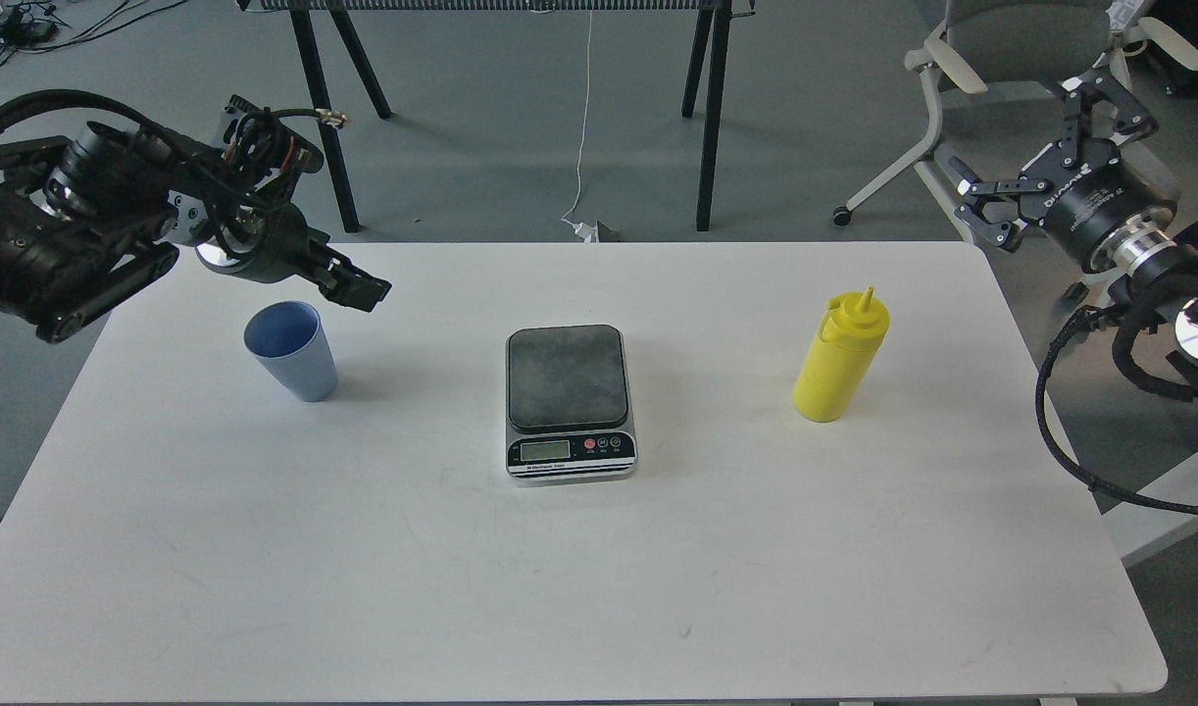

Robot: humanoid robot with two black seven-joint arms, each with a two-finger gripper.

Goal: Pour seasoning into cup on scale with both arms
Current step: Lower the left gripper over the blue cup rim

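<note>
Left claw (pixel 359 285) above/behind small light-blue cup (pixel 292 351), opening unclear; right claw (pixel 1035 147) wide, empty. Next: lower, grip mid-wall, move to grey scale (pixel 568 378).

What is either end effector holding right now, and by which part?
Nothing. The left end effector hangs just above and behind the cup, apart from it. The right end effector is open off the table's right side, far from the bottle.
</note>
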